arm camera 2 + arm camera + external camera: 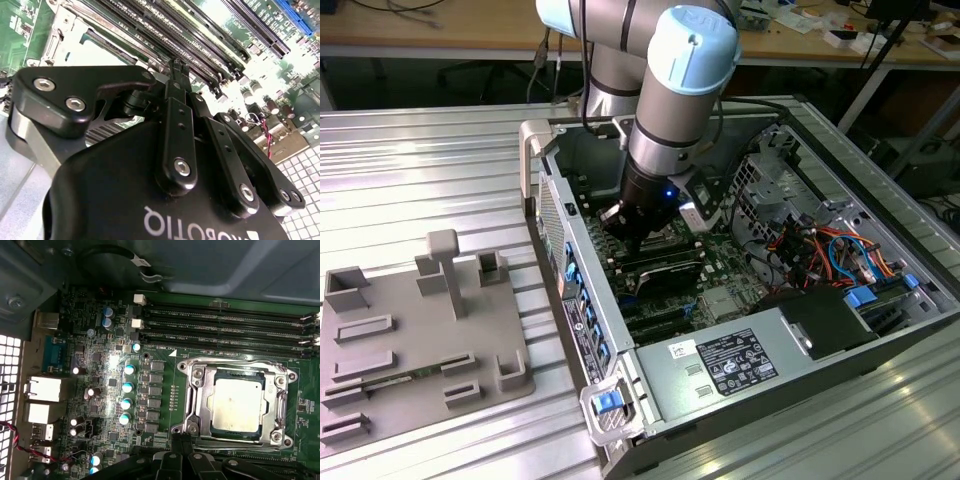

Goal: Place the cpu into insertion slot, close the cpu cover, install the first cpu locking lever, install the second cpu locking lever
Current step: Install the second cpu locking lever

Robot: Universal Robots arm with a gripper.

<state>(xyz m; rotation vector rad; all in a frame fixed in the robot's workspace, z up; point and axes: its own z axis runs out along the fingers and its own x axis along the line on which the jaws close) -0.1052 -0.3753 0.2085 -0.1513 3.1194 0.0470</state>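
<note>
hovering my gripper [176, 67] low inside the computer case [880, 330], fingers pinched together on nothing. in the first wrist view the cpu [236, 405] sits in its socket, the cpu cover [199, 400] flat around it, gripper at its 7 o'clock.

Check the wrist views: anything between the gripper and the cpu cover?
Nothing visible. In the first wrist view the gripper sits just beside the cpu cover, which lies flat around the seated cpu.

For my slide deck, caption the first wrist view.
Cpu seated in its socket with the cover closed around it, on the motherboard.
</note>
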